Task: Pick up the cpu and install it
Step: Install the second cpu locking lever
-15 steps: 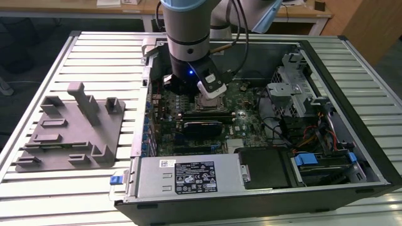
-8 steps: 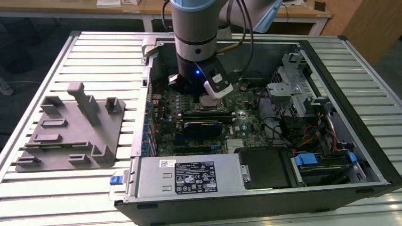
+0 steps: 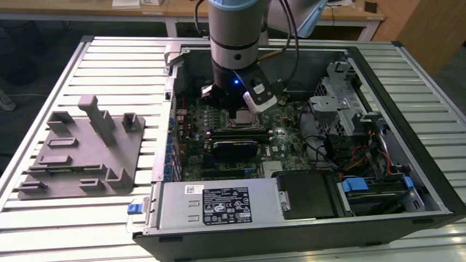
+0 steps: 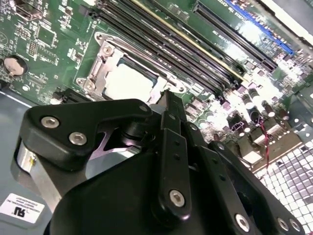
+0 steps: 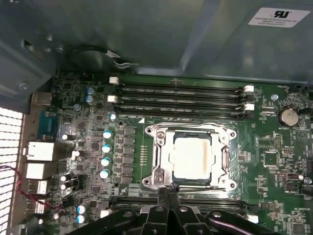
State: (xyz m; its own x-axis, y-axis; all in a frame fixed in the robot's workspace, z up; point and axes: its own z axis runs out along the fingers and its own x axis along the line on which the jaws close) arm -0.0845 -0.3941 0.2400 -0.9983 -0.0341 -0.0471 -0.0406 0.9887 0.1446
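The cpu [image 5: 190, 156] lies flat in the metal socket frame [image 5: 155, 161] of the green motherboard [image 5: 274, 156], its pale silvery top facing up. It also shows in the second wrist view as the cpu [image 4: 129, 81] inside the frame. My gripper [image 5: 166, 192] hovers just beside the socket's edge, its two black fingers pressed together with nothing between them. In the second wrist view the gripper [image 4: 168, 98] has its tips close to the frame's rim. From the exterior view, the gripper [image 3: 239, 112] hangs straight down into the open computer case [image 3: 407, 180] over the socket.
A grey fixture tray [image 3: 80, 153] with upright posts sits on the slatted table at the exterior view's left. Memory slots [image 5: 181, 98] run alongside the socket. Case walls, a power supply [image 3: 218, 204], drive cage [image 3: 339, 103] and cables surround the board.
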